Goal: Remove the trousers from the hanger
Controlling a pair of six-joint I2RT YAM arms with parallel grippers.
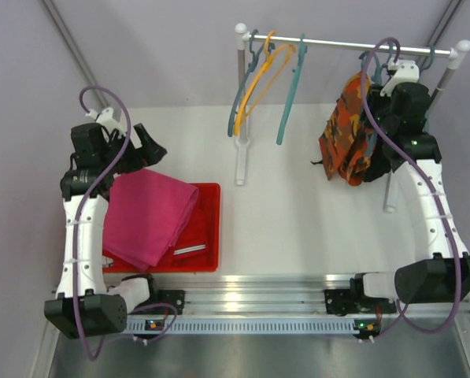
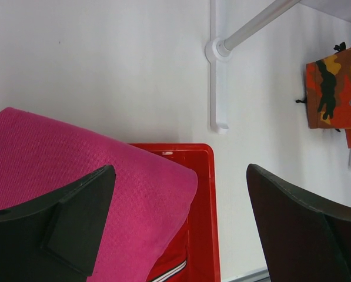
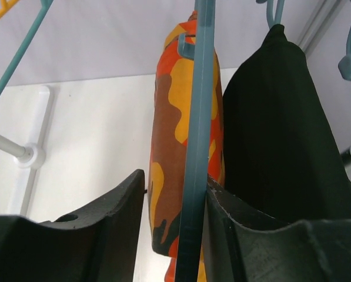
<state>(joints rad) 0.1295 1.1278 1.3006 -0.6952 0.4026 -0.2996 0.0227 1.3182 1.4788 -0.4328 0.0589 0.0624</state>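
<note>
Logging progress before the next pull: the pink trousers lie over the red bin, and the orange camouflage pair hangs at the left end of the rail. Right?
Not quite. The orange camouflage pair hangs at the right end of the rail, as the top external view shows. The pink trousers do lie over the red bin.

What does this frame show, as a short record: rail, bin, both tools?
rail: orange camouflage trousers and black trousers hanging; empty hangers further along
red bin: magenta pink trousers on top
left tool: open, empty, over the pink trousers
right tool: closing, teal hanger between its fingers
</note>
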